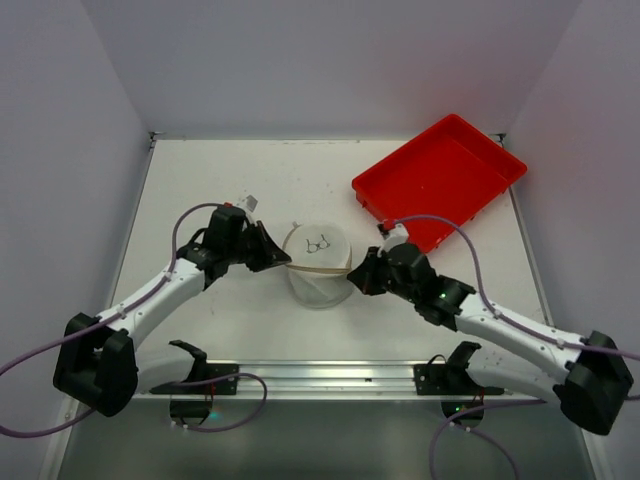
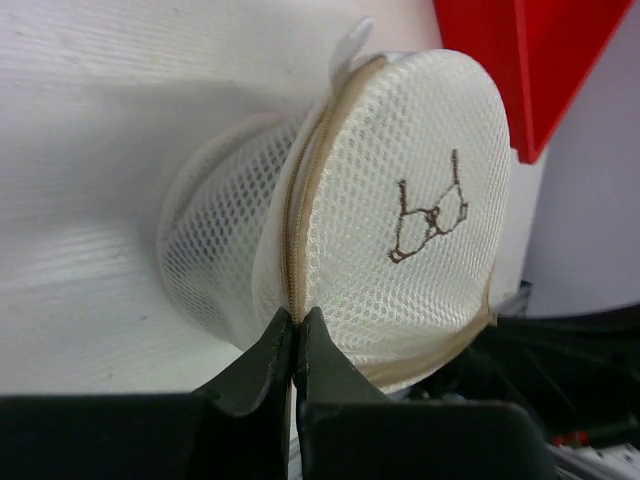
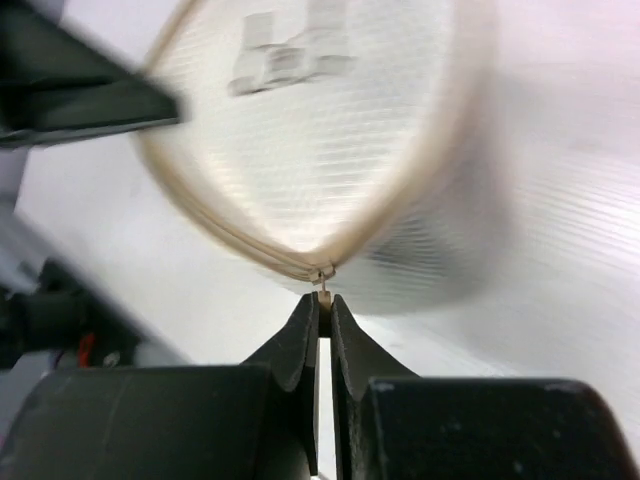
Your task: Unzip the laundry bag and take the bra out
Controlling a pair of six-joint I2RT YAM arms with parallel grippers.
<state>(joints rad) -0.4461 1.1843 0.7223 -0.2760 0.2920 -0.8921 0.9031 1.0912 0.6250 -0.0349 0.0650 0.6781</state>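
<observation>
Laundry bag stood on the table between my arms. Left gripper pinched its zip seam; right gripper pinched the zip tab. Risk: both holds looked shallow, so pulling could slip the mesh free.

White fine-mesh laundry bag; beige zip tape round its rim; dark brown bra icon on end. Red tray far right. My left gripper, right gripper black. White table.
</observation>
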